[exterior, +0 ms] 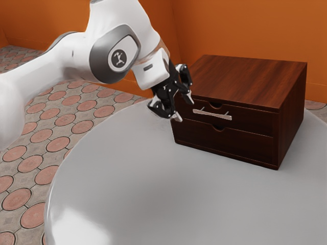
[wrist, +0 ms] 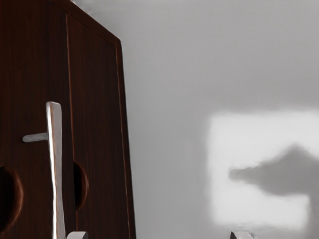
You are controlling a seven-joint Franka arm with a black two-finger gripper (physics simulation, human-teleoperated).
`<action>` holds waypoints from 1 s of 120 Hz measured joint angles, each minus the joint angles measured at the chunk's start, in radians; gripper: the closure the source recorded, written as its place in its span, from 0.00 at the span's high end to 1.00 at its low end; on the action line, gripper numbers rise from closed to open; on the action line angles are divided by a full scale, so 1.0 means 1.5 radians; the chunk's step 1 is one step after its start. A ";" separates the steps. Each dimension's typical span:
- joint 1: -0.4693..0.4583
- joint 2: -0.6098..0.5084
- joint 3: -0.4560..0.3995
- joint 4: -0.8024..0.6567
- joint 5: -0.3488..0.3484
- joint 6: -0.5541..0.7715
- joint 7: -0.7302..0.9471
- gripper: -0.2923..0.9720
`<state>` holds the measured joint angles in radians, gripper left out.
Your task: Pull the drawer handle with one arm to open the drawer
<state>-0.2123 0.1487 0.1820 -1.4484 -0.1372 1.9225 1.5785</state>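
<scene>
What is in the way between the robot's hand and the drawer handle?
Nothing I can see. The open gripper sits just beside one end of the silver handle, with nothing between them.

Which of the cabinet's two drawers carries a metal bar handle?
The upper drawer: a silver bar handle stands off its front, whereas the lower drawer shows just a curved notch.

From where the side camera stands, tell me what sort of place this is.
Probably a simulated indoor room, perhaps domestic: orange walls, a floor of round terracotta tiles, and a round grey table carrying a dark wooden two-drawer cabinet.
</scene>
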 joint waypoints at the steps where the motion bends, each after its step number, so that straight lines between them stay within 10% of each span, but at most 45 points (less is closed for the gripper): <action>1: -0.001 0.002 0.000 0.002 0.000 0.001 0.001 0.50; 120: 0.008 0.178 0.004 0.132 -0.054 0.076 0.028 0.33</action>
<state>-0.1997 0.4161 0.1877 -1.2499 -0.2181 2.0370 1.6199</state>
